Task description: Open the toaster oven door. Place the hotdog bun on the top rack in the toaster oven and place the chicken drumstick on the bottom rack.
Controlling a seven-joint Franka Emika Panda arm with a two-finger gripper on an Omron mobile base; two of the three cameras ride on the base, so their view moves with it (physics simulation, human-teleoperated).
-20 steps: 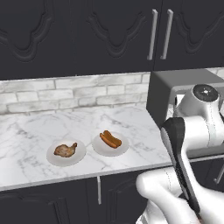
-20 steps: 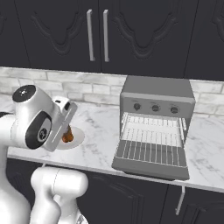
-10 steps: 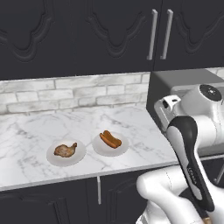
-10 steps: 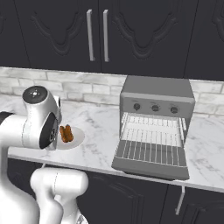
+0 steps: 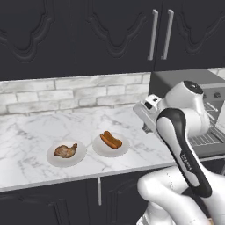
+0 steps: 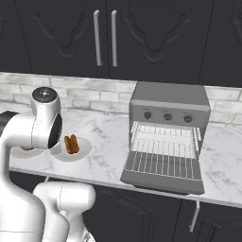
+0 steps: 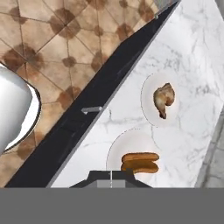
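Note:
The toaster oven [image 6: 168, 101] stands on the counter right of the plates, and the toaster oven door [image 6: 160, 182] hangs open, lying flat. Inside it the top rack [image 6: 164, 138] sits above the bottom rack [image 6: 161, 163]. A hotdog bun [image 5: 110, 139] [image 6: 72, 144] [image 7: 140, 162] lies on a white plate [image 5: 122, 148]. Left of it, the chicken drumstick [image 5: 66, 150] [image 7: 163, 99] rests on a second plate [image 5: 53, 159]. My gripper [image 5: 146, 126] [image 7: 111, 178] is shut and holds nothing. It hovers over the counter between the oven and the bun's plate, pointing down.
The marble counter [image 5: 30, 132] runs left along a brick backsplash [image 5: 52, 94]. Dark cabinets [image 5: 88, 35] hang above it. Beyond the counter's front edge [image 7: 94, 109], the hand view shows tiled floor [image 7: 52, 39]. My own arm [image 6: 33, 137] hides part of the drumstick's plate in the right base view.
My hand has swung left, away from the open oven toward the two plates, staying shut. The plates, the food and the oven door have not moved.

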